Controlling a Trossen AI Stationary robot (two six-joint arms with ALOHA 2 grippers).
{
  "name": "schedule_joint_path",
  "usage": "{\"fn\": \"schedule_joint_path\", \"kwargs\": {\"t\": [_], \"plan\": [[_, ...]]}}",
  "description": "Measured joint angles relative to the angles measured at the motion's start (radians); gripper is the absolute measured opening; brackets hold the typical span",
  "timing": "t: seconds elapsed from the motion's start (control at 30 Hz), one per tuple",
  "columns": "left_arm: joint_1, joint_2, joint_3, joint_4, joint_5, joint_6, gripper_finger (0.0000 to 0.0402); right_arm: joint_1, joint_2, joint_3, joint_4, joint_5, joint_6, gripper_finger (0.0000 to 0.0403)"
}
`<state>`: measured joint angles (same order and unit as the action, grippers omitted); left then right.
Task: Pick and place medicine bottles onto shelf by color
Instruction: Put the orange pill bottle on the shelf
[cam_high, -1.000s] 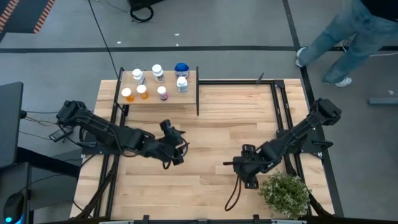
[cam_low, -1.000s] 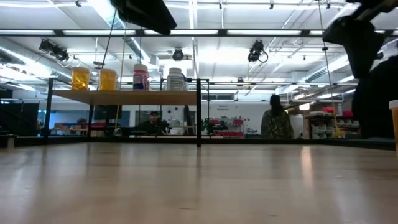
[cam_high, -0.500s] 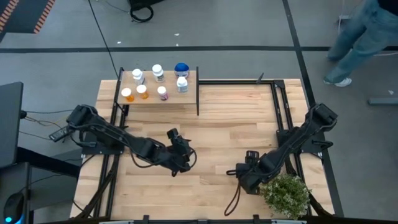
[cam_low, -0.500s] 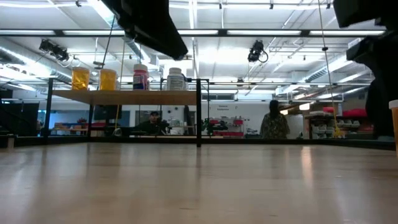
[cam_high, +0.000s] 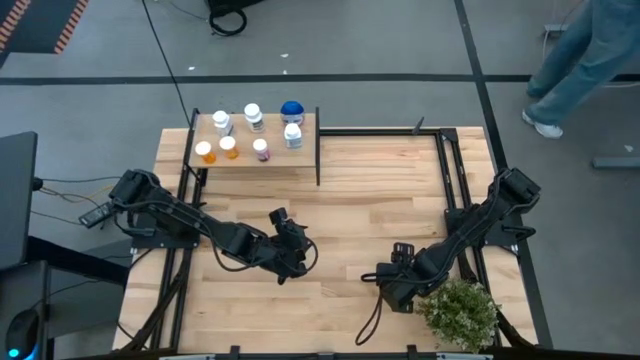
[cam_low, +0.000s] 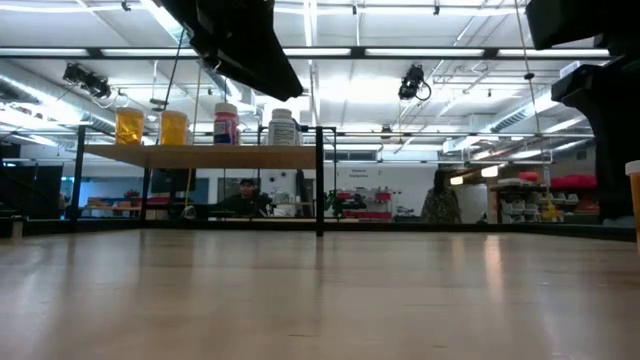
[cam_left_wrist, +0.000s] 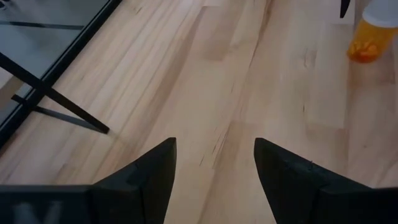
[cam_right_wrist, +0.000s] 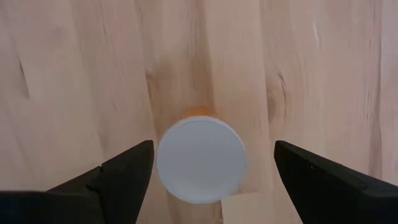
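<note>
An orange bottle (cam_right_wrist: 201, 158) with a white cap is seen from above in the right wrist view, standing upright on the plank tabletop (cam_high: 340, 200) and centred between the fingers of the right gripper (cam_right_wrist: 210, 168). Those fingers are spread wide, one on each side of the cap, and touch nothing. In the high view the right gripper (cam_high: 398, 283) hangs near the front edge of the table, just beside the green potted plant (cam_high: 459, 312); the bottle itself is hidden beneath it there.

The left gripper (cam_left_wrist: 214, 165) is parted and empty over bare wood near the table's middle, with the same orange bottle (cam_left_wrist: 370, 40) visible farther off.

Seven bottles already stand on the shelf (cam_high: 305, 155) at the back left: two orange bottles (cam_high: 216, 150), a pinkish one (cam_high: 261, 150), three white ones and the blue-topped bottle (cam_high: 291, 110).

Risks, as judged: the fingers appear to be level with the cap or above it, so a closure here could seize the cap alone and let the bottle tilt or slip out. A descent off-centre could knock it over. The plant stands close enough to be brushed on the lift.
</note>
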<state>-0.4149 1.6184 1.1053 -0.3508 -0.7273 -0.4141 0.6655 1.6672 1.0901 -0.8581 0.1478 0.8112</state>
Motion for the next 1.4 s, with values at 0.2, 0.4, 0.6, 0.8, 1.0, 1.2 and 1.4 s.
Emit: {"fn": "schedule_joint_path", "kwargs": {"t": [0.2, 0.4, 0.6, 0.8, 1.0, 1.2, 1.4], "plan": [[-0.004, 0.0, 0.0, -0.001, 0.0, -0.001, 0.0218, 0.001, 0.0, 0.0, 0.001, -0.002, 0.0, 0.0318], [-0.003, 0.0, 0.0, -0.002, 0.0, 0.0, 0.0218, 0.001, 0.0, 0.0, 0.001, -0.005, 0.0, 0.0287], [-0.004, -0.001, 0.0, -0.009, 0.0, -0.002, 0.0213, 0.001, 0.0, 0.0, 0.001, -0.007, 0.0, 0.026], [-0.003, -0.001, 0.0, -0.01, 0.0, -0.002, 0.0212, -0.003, 0.0, 0.0, 0.001, -0.007, -0.01, 0.0241], [-0.003, -0.001, 0.0, -0.01, 0.0, -0.002, 0.0206, -0.01, 0.0, 0.014, -0.002, -0.006, -0.024, 0.0236], [-0.005, -0.002, 0.0, -0.029, 0.004, 0.005, 0.0209, -0.012, 0.0, 0.072, 0.004, 0.057, -0.063, 0.0236], [-0.027, -0.068, 0.001, -0.181, 0.018, 0.008, 0.0201, -0.06, 0.0, 0.083, 0.001, 0.07, -0.086, 0.0235]]}}
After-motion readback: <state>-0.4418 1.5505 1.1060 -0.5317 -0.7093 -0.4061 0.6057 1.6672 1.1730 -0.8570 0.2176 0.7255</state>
